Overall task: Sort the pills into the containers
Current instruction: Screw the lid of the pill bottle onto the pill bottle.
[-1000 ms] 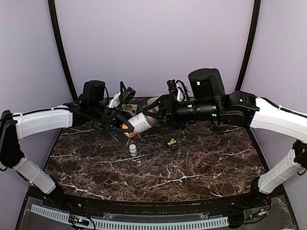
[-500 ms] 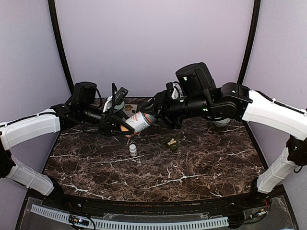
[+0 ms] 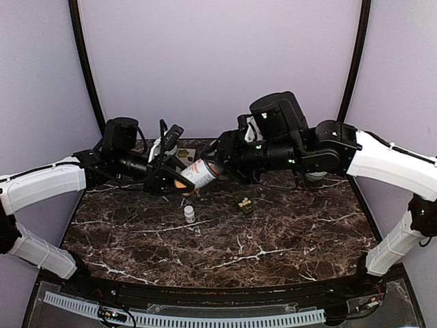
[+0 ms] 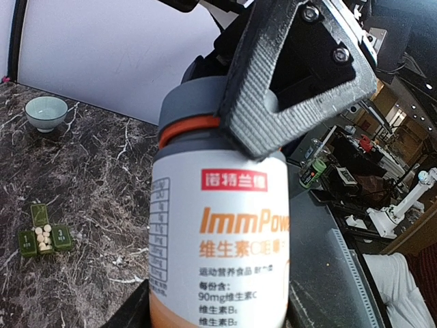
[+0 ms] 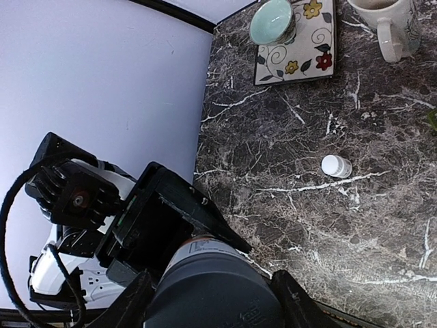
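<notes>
Marble table (image 3: 307, 232), dark with white veins. The left arm (image 3: 48, 184) and right arm (image 3: 382, 157) reach inward and meet above the far half of the table.

Supplement bottle (image 4: 218, 239), white with orange lettering, is held in the air between them, tilted. The left gripper (image 3: 179, 181) clamps the bottle's body. The right gripper (image 3: 220, 166) sits on the grey cap (image 5: 212, 287), fingers pressed against either side.

Cream mug (image 5: 389, 24) and pale green bowl (image 4: 46, 113) stand at the far edge.

Dark green pill box (image 4: 26, 240) lies flat on the table, below the right gripper. Its middle compartment is open and holds pale pills (image 4: 43, 236).

A small white bottle (image 5: 336, 165) stands left of the pill box, apart from it.
</notes>
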`<state>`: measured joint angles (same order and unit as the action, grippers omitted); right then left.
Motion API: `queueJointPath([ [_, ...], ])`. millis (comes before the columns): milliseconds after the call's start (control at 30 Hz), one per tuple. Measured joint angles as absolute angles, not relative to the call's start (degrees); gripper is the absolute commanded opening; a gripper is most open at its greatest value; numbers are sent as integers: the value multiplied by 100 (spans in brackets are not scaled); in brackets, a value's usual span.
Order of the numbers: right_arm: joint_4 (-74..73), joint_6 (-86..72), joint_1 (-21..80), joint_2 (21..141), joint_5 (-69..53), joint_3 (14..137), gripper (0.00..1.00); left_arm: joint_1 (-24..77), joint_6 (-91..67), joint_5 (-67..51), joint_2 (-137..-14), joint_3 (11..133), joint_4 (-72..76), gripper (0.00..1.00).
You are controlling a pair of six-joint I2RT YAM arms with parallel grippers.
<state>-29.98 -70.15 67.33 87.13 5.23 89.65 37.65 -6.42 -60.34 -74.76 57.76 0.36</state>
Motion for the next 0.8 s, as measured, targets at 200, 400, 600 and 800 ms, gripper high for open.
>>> queueJointPath([
  [200,-2665,-6775,7087,8764,410,8646,67,3944,-648,-5806,-7478,5787,495,0],
  [400,-2484,-6506,7102,8652,478,8493,69,3940,-666,-5828,-7491,5767,681,0],
  [600,-2473,-6208,7153,8495,650,8381,71,3927,-687,-5804,-7494,5767,878,0],
  [800,-2753,-5876,7249,8263,923,8167,71,3839,-733,-5776,-7496,5769,1100,0],
])
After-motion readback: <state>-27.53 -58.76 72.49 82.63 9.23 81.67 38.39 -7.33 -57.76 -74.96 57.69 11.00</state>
